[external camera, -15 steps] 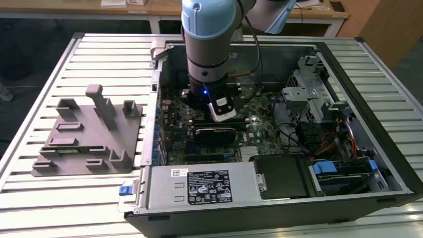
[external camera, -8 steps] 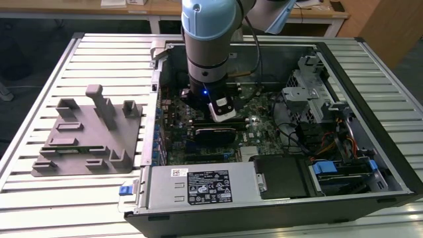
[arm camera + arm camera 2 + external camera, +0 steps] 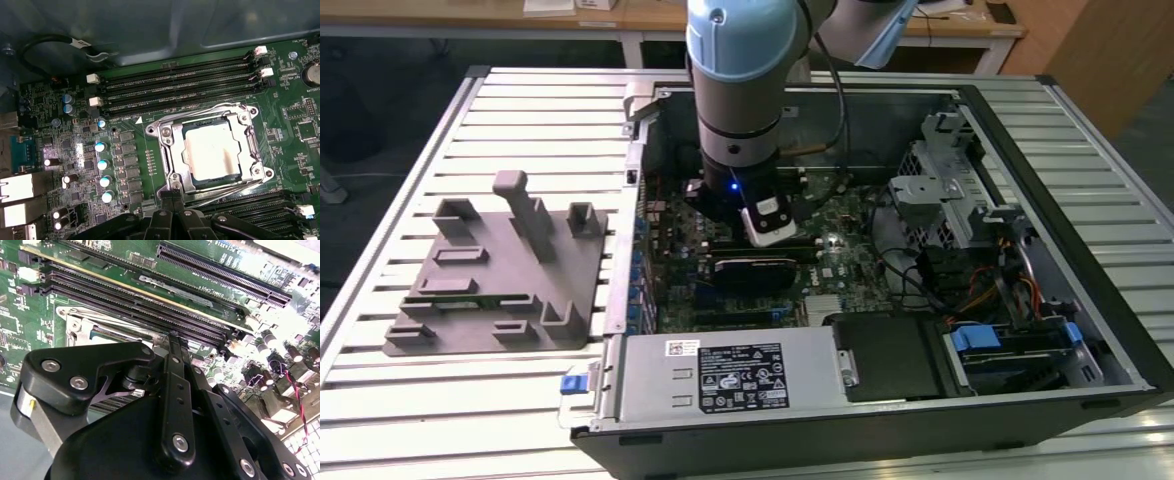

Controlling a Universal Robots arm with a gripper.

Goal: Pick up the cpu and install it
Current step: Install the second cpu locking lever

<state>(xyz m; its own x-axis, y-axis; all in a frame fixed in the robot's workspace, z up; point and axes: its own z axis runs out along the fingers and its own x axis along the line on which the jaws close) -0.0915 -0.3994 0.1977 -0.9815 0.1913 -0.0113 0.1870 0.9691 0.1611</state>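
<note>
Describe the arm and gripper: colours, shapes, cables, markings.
The grey cylindrical robot arm has a pale blue joint cap, a black cable running alongside, and a small blue light near the wrist. A white-and-black camera block is mounted there. In the second wrist view, the black gripper shows flat linkage bars fastened with silver screws.

Slatted metal table [image 3: 480, 130]; wooden desk [image 3: 640, 15] behind.

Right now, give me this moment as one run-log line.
arm: inside computer case | cpu: seated in socket | gripper: above cpu, not touching it
</note>
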